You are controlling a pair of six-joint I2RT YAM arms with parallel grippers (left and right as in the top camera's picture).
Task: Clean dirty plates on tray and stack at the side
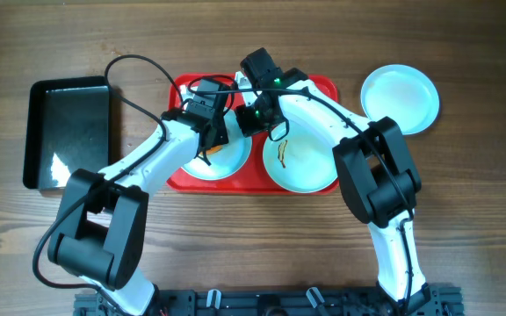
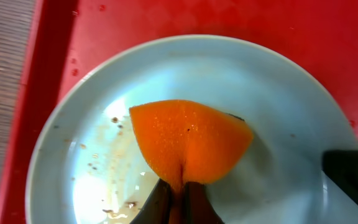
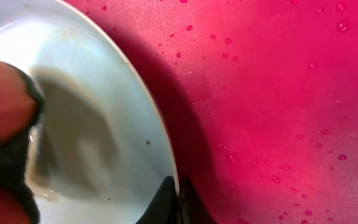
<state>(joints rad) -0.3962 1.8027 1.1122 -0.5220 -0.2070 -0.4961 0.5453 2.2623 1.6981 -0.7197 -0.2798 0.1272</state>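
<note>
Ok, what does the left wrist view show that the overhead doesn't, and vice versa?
Left wrist only: brown sauce specks on the plate beside the orange sponge pinched in the left gripper. Overhead only: a second smeared plate on the red tray, a third plate on the table, the black tray. Both: the sponged plate on that tray.

A red tray (image 1: 319,88) lies on the wooden desk (image 1: 481,219) and carries two plates. The right plate (image 1: 301,162) shows a thin dark and yellow smear. The left plate (image 1: 227,162) is half hidden under both arms. The left end effector (image 1: 211,149) is over it with a sliver of orange sponge (image 1: 207,158) at its tip, and the right end effector (image 1: 249,118) is at its upper right rim. A clean third plate (image 1: 400,98) sits on the desk right of the tray, and a black tray (image 1: 68,132) sits to the left.
</note>
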